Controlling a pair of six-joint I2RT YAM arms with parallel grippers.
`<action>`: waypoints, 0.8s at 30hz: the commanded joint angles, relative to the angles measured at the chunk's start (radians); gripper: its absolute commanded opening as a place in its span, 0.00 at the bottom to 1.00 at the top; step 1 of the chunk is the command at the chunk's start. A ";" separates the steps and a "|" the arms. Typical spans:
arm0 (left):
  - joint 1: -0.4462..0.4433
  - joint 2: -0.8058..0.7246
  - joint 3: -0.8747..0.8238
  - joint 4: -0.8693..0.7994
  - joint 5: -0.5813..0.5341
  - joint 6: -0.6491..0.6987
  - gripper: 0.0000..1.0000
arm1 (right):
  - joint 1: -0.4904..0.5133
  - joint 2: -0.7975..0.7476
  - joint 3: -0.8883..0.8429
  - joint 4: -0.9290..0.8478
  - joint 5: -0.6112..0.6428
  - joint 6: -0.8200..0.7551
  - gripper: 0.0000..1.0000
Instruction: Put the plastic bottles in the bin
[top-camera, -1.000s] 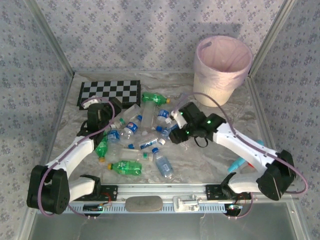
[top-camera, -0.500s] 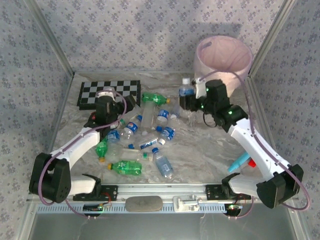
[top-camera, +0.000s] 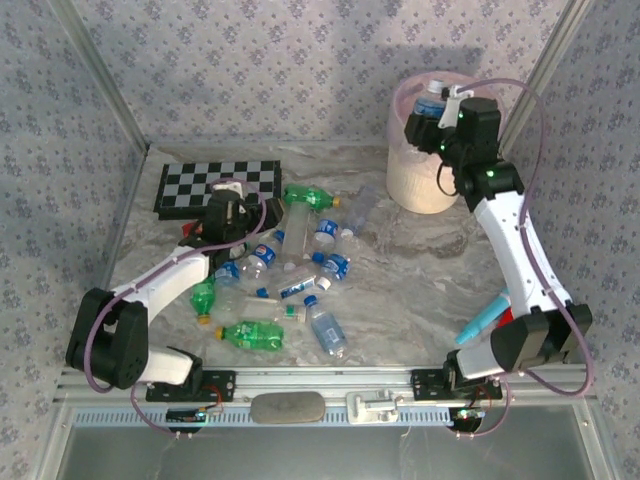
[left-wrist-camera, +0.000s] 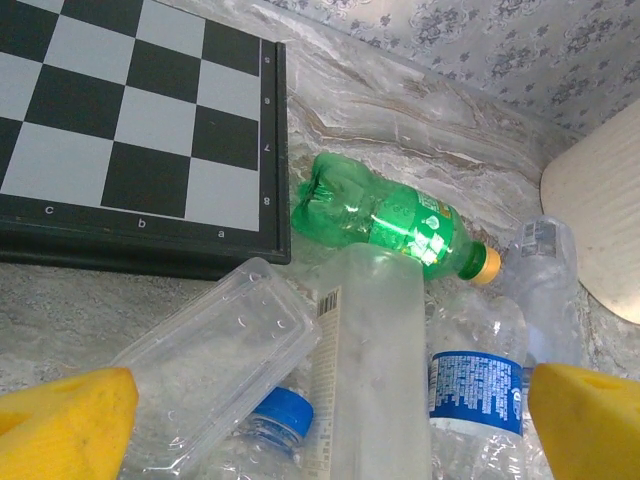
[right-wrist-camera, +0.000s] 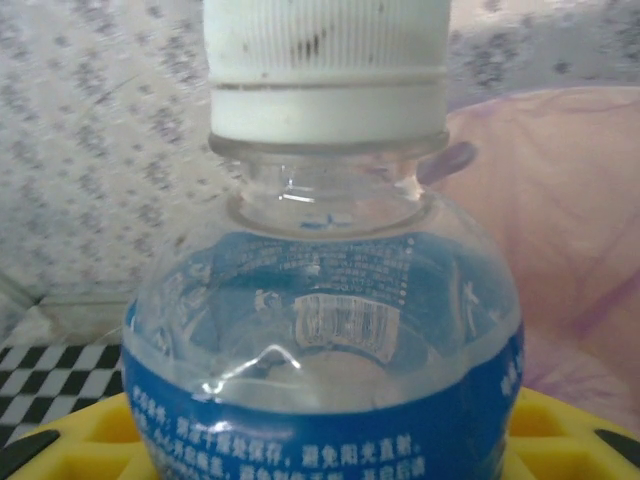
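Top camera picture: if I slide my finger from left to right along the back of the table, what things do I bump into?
Going across: checkerboard → green bottle → clear bottle → bin.

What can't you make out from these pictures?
- Inside of the bin: top view, its near wall and the right gripper with its bottle hide it.
- Base of the bottle: right wrist view, cut off by the bottom edge.
- Part of the marker: top view, behind the right arm.
- Labels in the pile: top view, too small to read.
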 joint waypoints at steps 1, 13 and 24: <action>-0.006 0.002 0.031 -0.022 0.011 0.022 1.00 | -0.042 0.054 0.098 -0.027 0.019 0.031 0.44; -0.017 -0.016 0.018 -0.048 0.015 0.050 1.00 | -0.098 0.331 0.384 -0.161 0.123 0.021 0.45; -0.023 -0.057 0.021 -0.125 -0.030 0.066 1.00 | -0.089 0.518 0.475 -0.240 0.158 0.044 0.48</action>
